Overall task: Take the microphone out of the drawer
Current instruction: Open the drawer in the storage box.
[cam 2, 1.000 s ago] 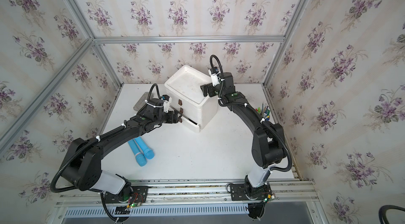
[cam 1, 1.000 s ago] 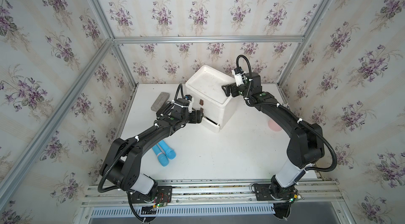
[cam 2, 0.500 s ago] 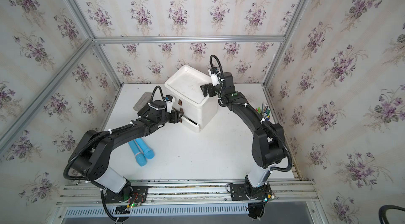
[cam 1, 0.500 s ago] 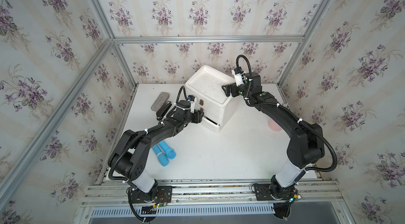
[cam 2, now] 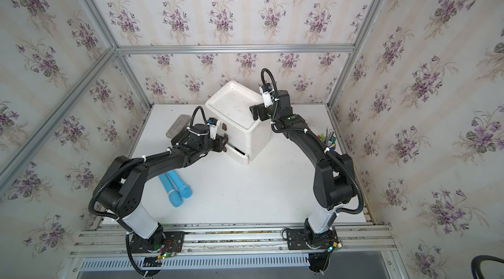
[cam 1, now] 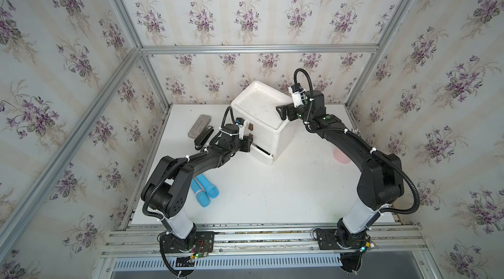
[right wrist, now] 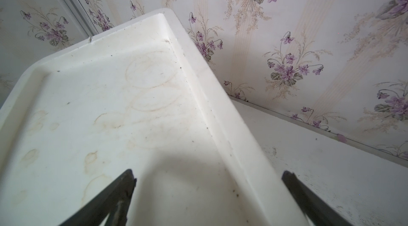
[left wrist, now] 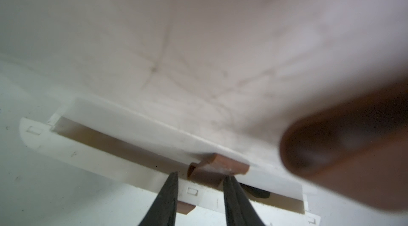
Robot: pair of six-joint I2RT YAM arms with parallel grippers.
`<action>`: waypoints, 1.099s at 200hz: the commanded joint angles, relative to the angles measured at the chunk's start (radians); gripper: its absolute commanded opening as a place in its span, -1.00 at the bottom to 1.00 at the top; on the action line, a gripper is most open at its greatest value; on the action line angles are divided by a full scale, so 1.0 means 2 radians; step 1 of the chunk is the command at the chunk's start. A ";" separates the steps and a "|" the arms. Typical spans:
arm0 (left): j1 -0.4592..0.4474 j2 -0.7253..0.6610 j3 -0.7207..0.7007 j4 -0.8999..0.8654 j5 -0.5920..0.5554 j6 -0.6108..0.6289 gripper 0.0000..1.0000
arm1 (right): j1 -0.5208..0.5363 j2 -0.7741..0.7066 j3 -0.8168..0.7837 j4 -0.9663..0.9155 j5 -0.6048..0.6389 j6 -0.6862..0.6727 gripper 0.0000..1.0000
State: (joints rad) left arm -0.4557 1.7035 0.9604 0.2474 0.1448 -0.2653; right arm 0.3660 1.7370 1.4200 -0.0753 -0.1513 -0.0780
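Left wrist view: your left gripper [left wrist: 201,175] straddles the brown drawer handle [left wrist: 231,165] — pinched or not, I cannot tell; right gripper [right wrist: 208,172] gapes wide over the cabinet [right wrist: 110,103].

No text, label, brand, number or sign is legible in any view, including on the white drawer unit [cam 1: 283,138].

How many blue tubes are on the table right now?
2. Both blue tubes lie side by side on the table: one nearer its left edge, the other beside it. The left arm covers their far ends and could hide more.
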 commanded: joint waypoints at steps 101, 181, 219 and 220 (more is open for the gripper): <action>0.000 -0.031 -0.026 0.014 0.002 0.002 -1.00 | 0.008 0.022 -0.012 -0.144 -0.006 -0.058 0.99; 0.000 -0.066 -0.051 0.023 0.006 -0.004 -1.00 | 0.007 0.021 -0.012 -0.144 -0.002 -0.059 0.99; 0.000 -0.087 -0.056 0.017 0.000 -0.009 -1.00 | 0.008 0.023 -0.012 -0.144 -0.004 -0.059 0.99; 0.000 -0.089 -0.056 0.017 0.000 -0.009 -1.00 | 0.008 0.023 -0.012 -0.144 -0.004 -0.059 0.99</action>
State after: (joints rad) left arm -0.4568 1.5543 0.8532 0.2581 0.1520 -0.2733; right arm 0.3676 1.7428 1.4220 -0.0715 -0.1513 -0.0780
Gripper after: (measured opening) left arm 0.048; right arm 0.996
